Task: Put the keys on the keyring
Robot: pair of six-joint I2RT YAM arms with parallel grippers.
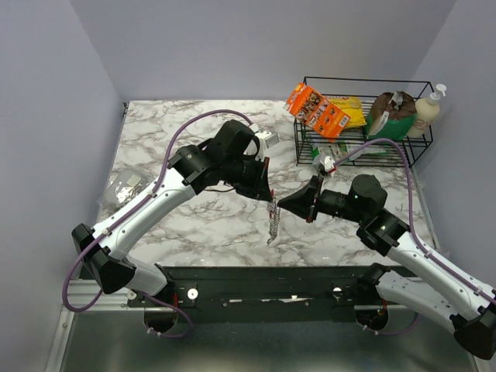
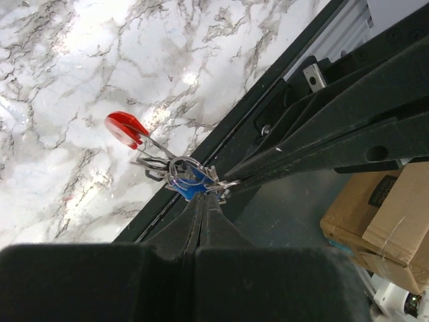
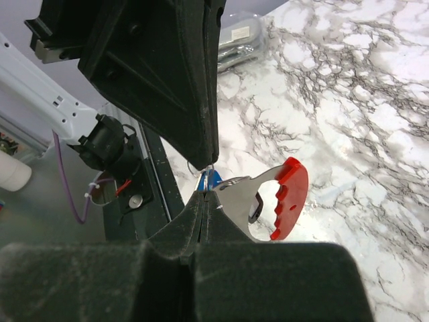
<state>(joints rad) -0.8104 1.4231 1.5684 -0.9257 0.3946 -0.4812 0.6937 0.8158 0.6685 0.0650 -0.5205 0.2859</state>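
Both grippers meet tip to tip above the marble table, and the bunch hangs between them. The keyring (image 1: 273, 225) is a silver strip with a red curved end (image 2: 126, 127) (image 3: 291, 198), dangling below the fingertips. The blue-headed key (image 2: 190, 190) (image 3: 214, 178) sits right at the tips, among thin wire loops and other small metal keys (image 2: 153, 163). My left gripper (image 2: 201, 199) (image 1: 269, 195) is shut, pinching the bunch at the blue key's head. My right gripper (image 3: 206, 194) (image 1: 280, 203) is shut on a thin wire of the keyring beside the flat metal plate.
A black wire basket (image 1: 411, 151) at the back right holds snack packets, a green bag and a pump bottle. A clear plastic bag (image 1: 126, 187) lies at the left edge. A small white camera (image 1: 267, 139) sits on the left arm's wrist. The dark base rail (image 1: 256, 283) runs along the front.
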